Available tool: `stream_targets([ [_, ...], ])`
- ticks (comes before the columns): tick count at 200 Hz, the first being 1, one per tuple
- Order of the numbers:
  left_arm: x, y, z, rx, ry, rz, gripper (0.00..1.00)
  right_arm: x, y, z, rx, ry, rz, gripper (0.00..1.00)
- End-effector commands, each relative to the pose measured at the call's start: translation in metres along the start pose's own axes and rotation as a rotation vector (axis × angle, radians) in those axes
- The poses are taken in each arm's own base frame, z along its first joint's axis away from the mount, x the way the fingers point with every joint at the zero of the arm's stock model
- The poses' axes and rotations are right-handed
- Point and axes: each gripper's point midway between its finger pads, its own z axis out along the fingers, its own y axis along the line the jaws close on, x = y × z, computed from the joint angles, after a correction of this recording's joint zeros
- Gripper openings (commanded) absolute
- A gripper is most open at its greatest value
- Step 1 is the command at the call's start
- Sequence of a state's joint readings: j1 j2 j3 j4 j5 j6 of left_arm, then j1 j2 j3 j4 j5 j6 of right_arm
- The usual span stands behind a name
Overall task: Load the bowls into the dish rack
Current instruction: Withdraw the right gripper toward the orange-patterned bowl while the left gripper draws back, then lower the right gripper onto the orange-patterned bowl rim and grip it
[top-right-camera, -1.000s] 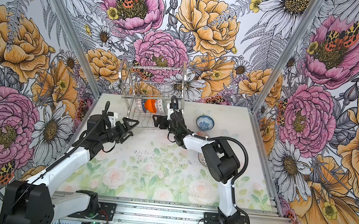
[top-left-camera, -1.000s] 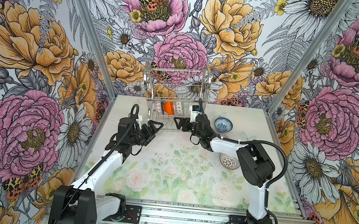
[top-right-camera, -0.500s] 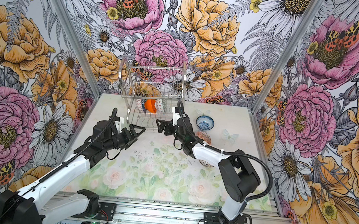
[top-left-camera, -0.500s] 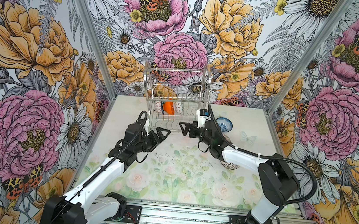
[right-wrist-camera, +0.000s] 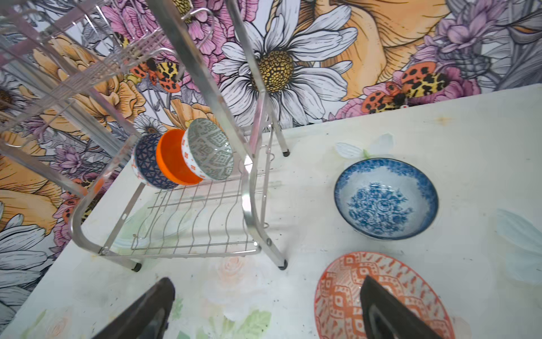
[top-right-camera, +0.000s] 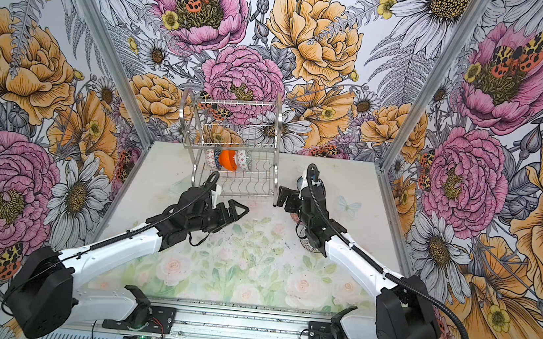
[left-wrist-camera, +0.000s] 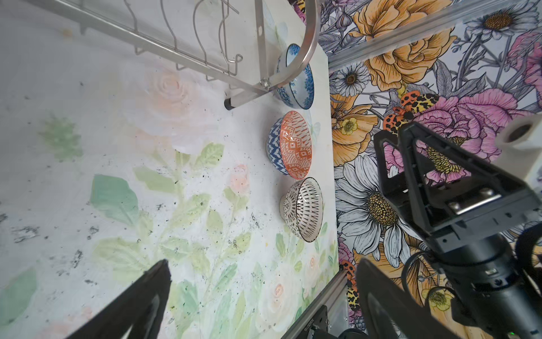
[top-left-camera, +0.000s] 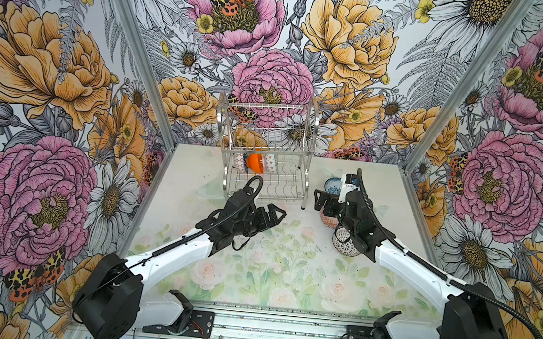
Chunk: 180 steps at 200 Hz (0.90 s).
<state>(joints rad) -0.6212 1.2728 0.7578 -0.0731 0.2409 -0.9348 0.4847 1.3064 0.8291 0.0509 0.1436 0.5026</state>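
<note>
The left gripper (top-left-camera: pixel 270 216), jaws spread and empty, has moved toward the middle since a second ago. The right arm hides part of the lattice bowl (top-left-camera: pixel 343 245) in both top views; the left wrist view shows it whole. The right gripper (right-wrist-camera: pixel 268 281), spread wide and empty, has backed off the dish rack (right-wrist-camera: pixel 252 187) and hovers partly over the orange-red bowl (right-wrist-camera: pixel 352 281). Beyond sits the blue floral bowl (right-wrist-camera: pixel 385 199). On edge on the rack's lower shelf are the zigzag bowl (right-wrist-camera: pixel 152 164), orange bowl (right-wrist-camera: pixel 170 158) and grey-green bowl (right-wrist-camera: pixel 209 149).

A lab test booth: flower-printed panels (top-left-camera: pixel 51 61) at nine, twelve and three o'clock — aluminium mounting rail (top-left-camera: pixel 281 322) at six.
</note>
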Motion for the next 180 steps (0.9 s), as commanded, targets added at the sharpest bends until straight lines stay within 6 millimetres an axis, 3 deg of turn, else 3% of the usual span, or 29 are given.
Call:
stream_targets([
  [1, -0.01, -0.021, 0.009, 0.037, -0.042, 0.047, 0.99, 0.025, -0.025, -0.002, 0.091, 0.102, -0.034, 0.98],
  [57, 0.002, -0.03, 0.027, 0.043, -0.003, 0.056, 0.99, 0.08, -0.038, 0.037, 0.121, 0.294, -0.078, 0.8],
  [83, 0.004, -0.024, 0.026, 0.032, 0.0, 0.051, 0.99, 0.091, -0.042, 0.05, 0.141, 0.334, -0.1, 0.77],
  [180, 0.0, -0.005, 0.019, 0.013, -0.006, 0.02, 0.99, 0.113, -0.051, 0.08, 0.184, 0.423, -0.161, 0.48],
])
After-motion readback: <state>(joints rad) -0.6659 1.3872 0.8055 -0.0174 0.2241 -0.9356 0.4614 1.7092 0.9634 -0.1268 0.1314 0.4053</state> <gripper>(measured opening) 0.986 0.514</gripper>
